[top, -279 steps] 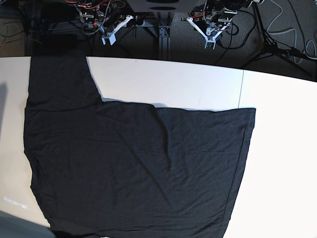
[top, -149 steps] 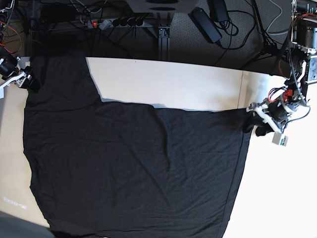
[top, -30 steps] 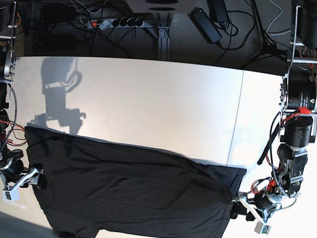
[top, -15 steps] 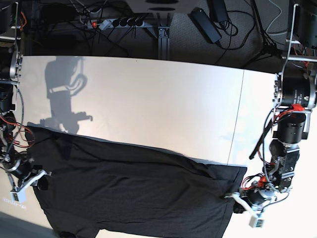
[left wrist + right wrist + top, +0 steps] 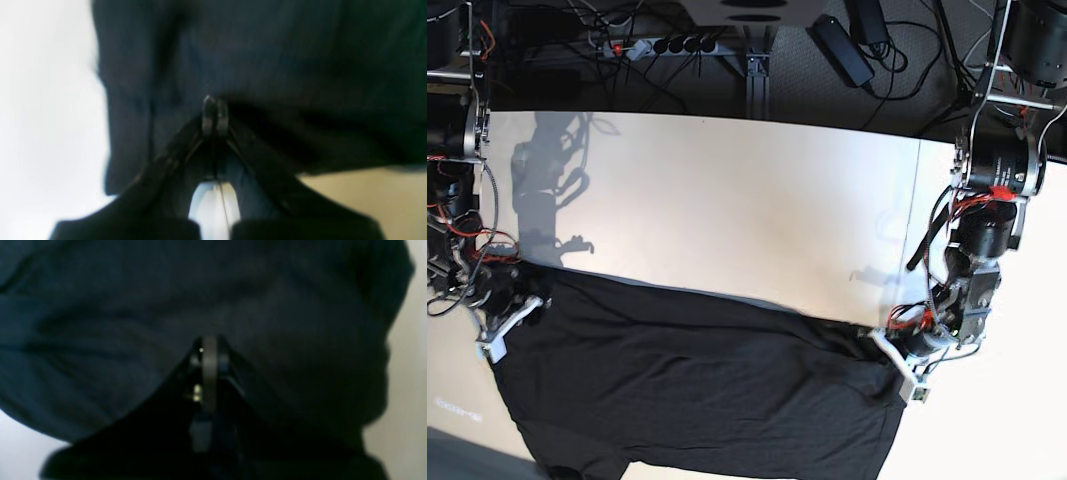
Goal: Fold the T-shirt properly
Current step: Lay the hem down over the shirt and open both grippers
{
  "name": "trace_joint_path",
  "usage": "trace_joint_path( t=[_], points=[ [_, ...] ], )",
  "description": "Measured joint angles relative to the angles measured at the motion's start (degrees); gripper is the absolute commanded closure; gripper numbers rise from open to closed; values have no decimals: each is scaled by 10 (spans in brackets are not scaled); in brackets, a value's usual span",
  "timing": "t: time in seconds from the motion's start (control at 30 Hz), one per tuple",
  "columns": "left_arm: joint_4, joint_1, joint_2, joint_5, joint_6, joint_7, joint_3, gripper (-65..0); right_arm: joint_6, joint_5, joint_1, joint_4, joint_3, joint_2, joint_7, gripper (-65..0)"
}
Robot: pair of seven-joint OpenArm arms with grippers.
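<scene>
Both my grippers pinch the shirt [image 5: 697, 390] at opposite corners: left gripper [image 5: 889, 352] pressed together on the cloth in its wrist view [image 5: 213, 110], right gripper [image 5: 515, 315] likewise [image 5: 208, 350]. It lies doubled across the near half of the table [image 5: 727, 200]. One fold looks made, I judge; sleeves and further folds remain.

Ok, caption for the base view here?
Both grippers, left and right, pinch the black T-shirt's far edge over the white table.
</scene>
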Motion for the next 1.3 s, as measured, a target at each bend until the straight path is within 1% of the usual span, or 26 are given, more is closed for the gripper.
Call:
trace_joint_path(
  t=[0.03,0.07,0.17,0.23,0.27,0.3,0.37,0.4,0.47,0.53,0.63,0.8,0.87,0.97,1.03,1.17,1.2,1.3],
  points=[
    [-5,-2,1,3,0,0,-1,0,0,5,-6,-1,0,0,13,0],
    [-12,-3,4,14,0,-2,-1,0,0,5,-12,-1,1,1,15,0],
    [-28,-4,7,12,0,-27,-1,0,0,7,-20,0,2,1,19,0],
    [-28,-2,7,18,0,-33,-1,0,-1,10,-25,0,2,1,24,0],
    [-28,-3,6,22,-14,-34,-1,0,-1,11,-27,0,2,2,25,0],
    [-28,-3,4,27,-40,-33,-1,0,-1,11,-27,1,3,2,23,0],
    [-26,-1,-6,28,-120,-19,-2,0,-1,26,-31,6,3,3,1,0],
    [-23,4,-10,20,-142,-15,-2,0,-1,43,-36,10,3,6,-10,0],
    [-3,21,-16,0,-142,-10,-2,0,-1,79,-53,28,4,15,-47,0],
    [25,45,-27,-17,-147,-12,-2,0,-2,109,-79,54,5,22,-67,0],
    [86,90,-47,-23,-151,-16,-2,0,-2,132,-125,100,5,35,-66,0],
    [195,176,-68,-31,-151,-8,-4,0,-2,137,-207,180,6,65,-64,0],
    [237,219,-79,-52,-153,-12,-4,0,-2,155,-239,208,6,79,-67,0],
    [311,292,-107,-80,-155,-21,-5,0,-2,181,-287,250,6,101,-85,0],
    [363,341,-121,-80,-155,-24,-8,0,-2,190,-317,276,7,115,-96,0],
    [451,424,-122,-77,-155,-17,-27,0,-2,198,-375,322,19,137,-97,0],
    [467,442,-120,-78,-155,-15,-32,0,-2,196,-389,333,27,140,-98,0],
    [504,483,-120,-77,-156,-12,-46,0,-2,224,-433,358,70,144,-124,0]
  ],
)
